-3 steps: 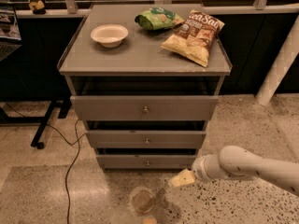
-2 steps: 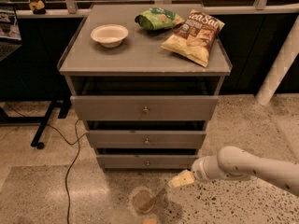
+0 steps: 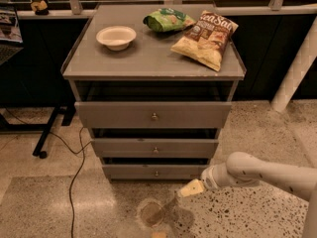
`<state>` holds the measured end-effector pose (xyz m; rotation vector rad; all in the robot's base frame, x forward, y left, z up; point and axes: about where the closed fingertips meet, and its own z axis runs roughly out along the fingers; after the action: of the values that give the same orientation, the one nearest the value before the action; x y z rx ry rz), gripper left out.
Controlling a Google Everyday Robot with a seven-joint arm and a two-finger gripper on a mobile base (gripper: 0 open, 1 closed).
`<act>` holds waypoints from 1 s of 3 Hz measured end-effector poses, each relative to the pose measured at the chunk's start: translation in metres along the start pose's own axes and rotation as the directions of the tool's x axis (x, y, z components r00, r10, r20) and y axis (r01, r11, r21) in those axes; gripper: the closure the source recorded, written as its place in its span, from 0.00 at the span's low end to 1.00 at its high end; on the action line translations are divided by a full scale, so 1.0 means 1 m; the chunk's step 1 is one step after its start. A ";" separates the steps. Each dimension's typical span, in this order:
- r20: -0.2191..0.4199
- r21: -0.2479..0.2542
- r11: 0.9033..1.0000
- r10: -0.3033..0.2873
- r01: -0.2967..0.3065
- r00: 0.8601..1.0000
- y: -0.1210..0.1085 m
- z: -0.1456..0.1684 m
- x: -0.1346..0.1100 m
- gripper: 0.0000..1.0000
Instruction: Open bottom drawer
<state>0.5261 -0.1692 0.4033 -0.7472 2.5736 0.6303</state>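
Gripper (image 3: 190, 188) low nr floor (image 3: 99, 207) — bottom drawer (image 3: 130, 171) just up & left.

Matt grey bottom drawer (image 3: 129, 171) with a shiny metal knob (image 3: 156, 173). Smooth grey tabletop (image 3: 148, 61) carries a glossy crinkled chip bag (image 3: 204, 38) and a matt bowl (image 3: 116, 36). Speckled stone floor (image 3: 257, 133). Smooth pale end effector (image 3: 190, 188) hangs near the drawer's right corner.

- The white, rounded, smooth-shelled robot arm (image 3: 270, 171) reached in from the right edge of the view, running leftward and almost level.
- Its thicker wrist (image 3: 212, 178) tipped down and to the left.
- The pale yellow claw (image 3: 189, 188) hung low, in the lower middle of the view, angled downward-left.
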 end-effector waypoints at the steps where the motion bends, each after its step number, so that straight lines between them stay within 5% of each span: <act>1: -0.001 -0.001 1.000 0.000 0.000 1.000 0.000 0.000 0.000 0.17; 3: -0.001 -0.001 1.000 0.000 0.000 1.000 0.000 0.001 0.000 0.64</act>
<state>0.5265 -0.1692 0.4027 -0.7475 2.5746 0.6312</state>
